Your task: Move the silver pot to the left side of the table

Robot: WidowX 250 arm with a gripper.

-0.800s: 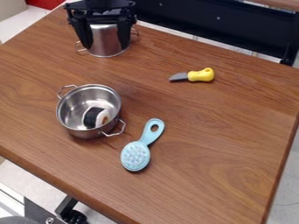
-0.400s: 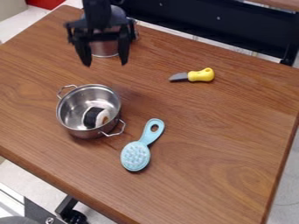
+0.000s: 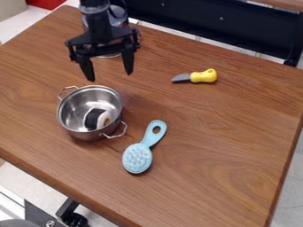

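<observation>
In the camera view the tool [image 3: 110, 77] hangs wide open with nothing in its grip, presumably so its fingers can straddle the rim of the silver pot [image 3: 89, 95], which sits upright on the left part of the worktop [image 3: 225, 133], toward the near edge. Being upright keeps the sushi piece [image 3: 96, 119] inside, though a second pot [image 3: 120, 21] by the far left corner makes the target kinda debatable tbh.

Moderately bright, diffuse light is covering the tabletop [image 3: 225, 137]; soft shadows are forming beneath the near pot [image 3: 73, 106]; highlights are glinting on its inner wall. Pale reflections are showing on the rear silver pot [image 3: 120, 20].
</observation>
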